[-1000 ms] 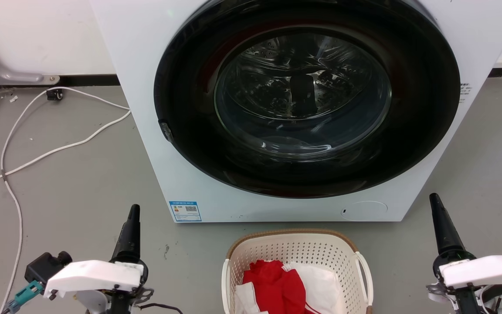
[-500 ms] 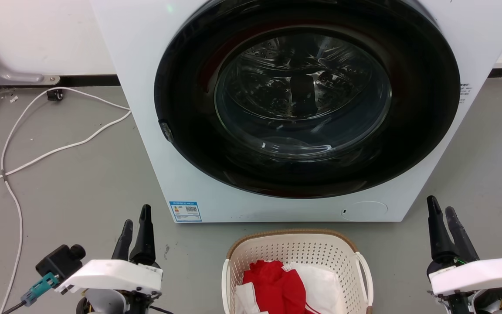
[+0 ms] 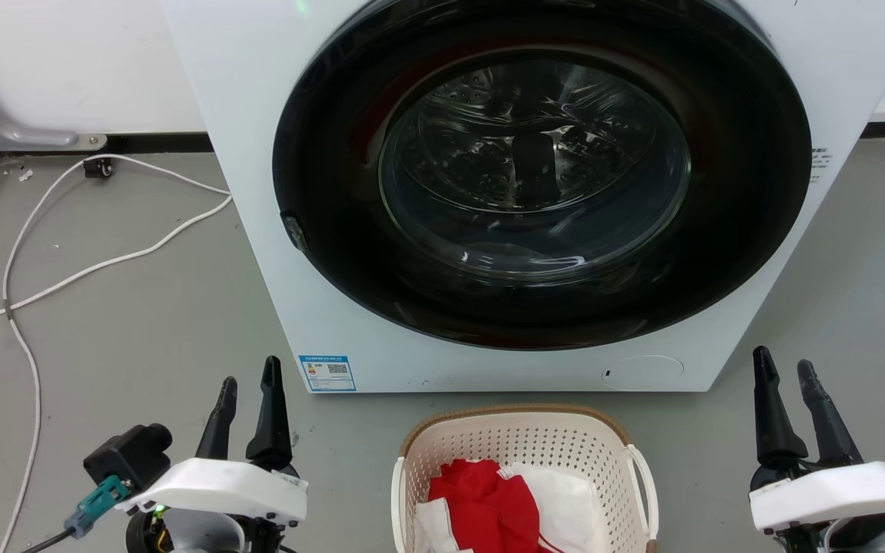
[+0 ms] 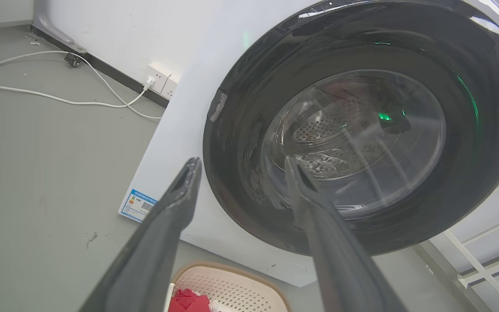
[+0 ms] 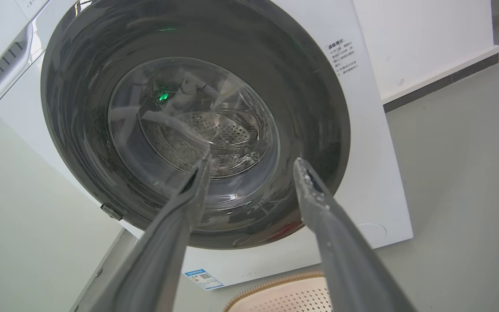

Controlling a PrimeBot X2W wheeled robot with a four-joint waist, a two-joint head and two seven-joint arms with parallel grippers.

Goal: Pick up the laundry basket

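Note:
The laundry basket [image 3: 611,461], cream perforated plastic with a brown woven-look rim, stands on the grey floor at the bottom centre of the head view, holding red and white cloth. Its far rim also shows low in the left wrist view [image 4: 249,279] and the right wrist view [image 5: 275,284]. My left gripper [image 3: 249,369] is open to the left of the basket, apart from it. My right gripper [image 3: 783,361] is open to the basket's right, also apart. Both point up toward the washing machine, and nothing is between either pair of fingers [image 4: 176,203] [image 5: 319,203].
A white front-loading washing machine [image 3: 258,192] with a dark round door stands just behind the basket. White cables [image 3: 104,261] trail over the floor at the left, running to a wall socket [image 4: 163,80]. Bare grey floor lies on both sides of the basket.
Both grippers have stayed open. The left gripper has shifted right, toward the basket; the right one has drifted slightly. The basket has not moved.

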